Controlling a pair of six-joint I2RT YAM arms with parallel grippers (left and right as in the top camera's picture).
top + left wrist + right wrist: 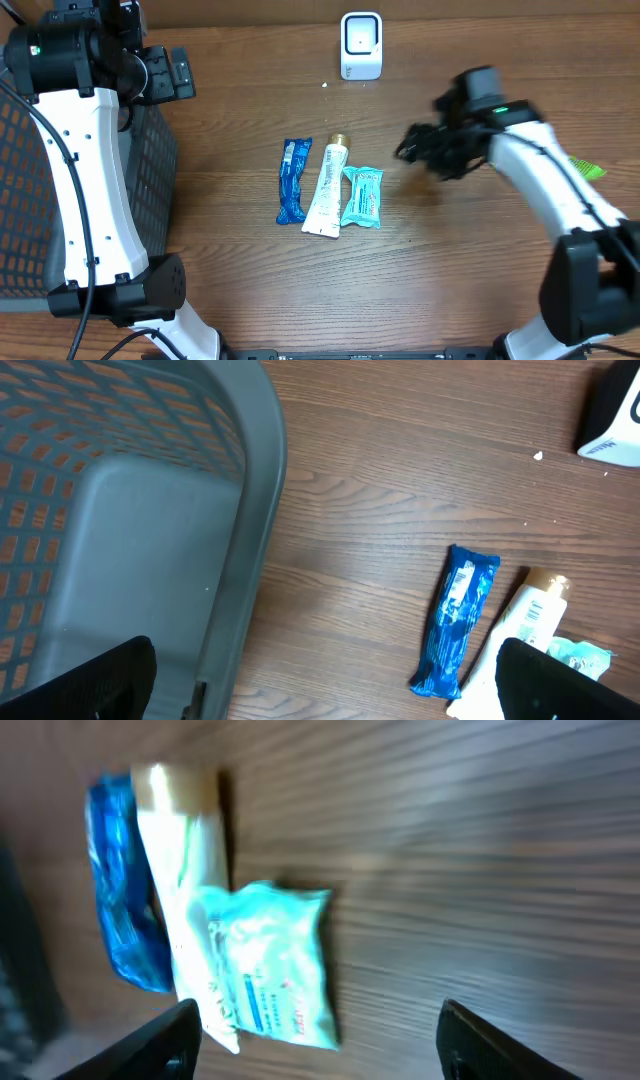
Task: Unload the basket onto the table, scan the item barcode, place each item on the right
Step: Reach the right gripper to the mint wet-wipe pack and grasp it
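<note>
Three items lie side by side mid-table: a blue wrapper [293,180], a white tube [327,188] and a teal packet [362,197]. A white barcode scanner [361,46] stands at the far edge. My right gripper [415,148] hovers just right of the teal packet, open and empty; its wrist view is blurred and shows the teal packet [270,965], the tube [185,900] and the blue wrapper [120,920] ahead of the right gripper [325,1045]. My left gripper [175,75] hangs open at the far left, over the basket's edge, holding nothing.
A grey mesh basket [150,180] fills the left side, and its rim [262,510] runs through the left wrist view. A small green object [587,168] lies at the right edge behind my right arm. Bare wood surrounds the items.
</note>
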